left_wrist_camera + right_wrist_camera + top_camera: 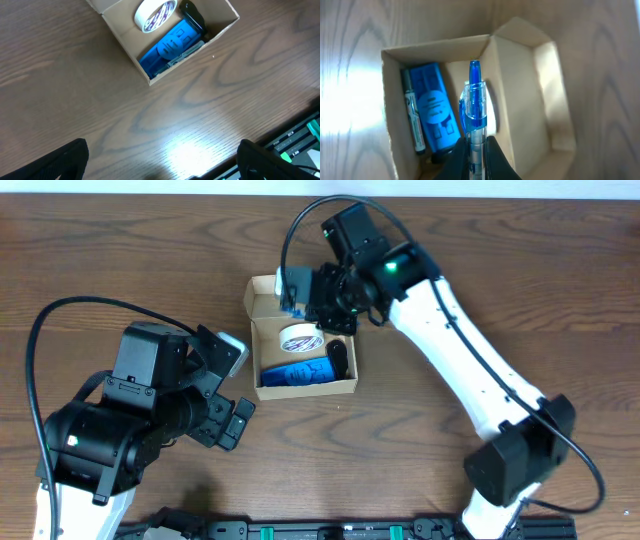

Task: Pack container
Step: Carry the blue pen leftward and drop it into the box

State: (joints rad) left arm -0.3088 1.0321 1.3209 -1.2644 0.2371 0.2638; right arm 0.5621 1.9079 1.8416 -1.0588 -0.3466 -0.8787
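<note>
Because the blue pen (476,95) belongs inside, the right gripper (477,147) clamps it over the container (300,391), the left gripper (232,388) waiting nearby, jaws apart.

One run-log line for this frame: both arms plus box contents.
right gripper: shut on blue pen, above open container | left gripper: open, empty, clear of container | inside: tape roll, blue item, black marker

- The overhead view looks straight down on the table (120,260) from high up, with both arms and the container (305,389) in frame.
- The left wrist view faces down at a slant from off to one side, with the container (122,42) at its top edge.
- The right wrist view sits close above the container (520,100), looking in past the pen (476,115).
- All three views share the container's inside.
</note>
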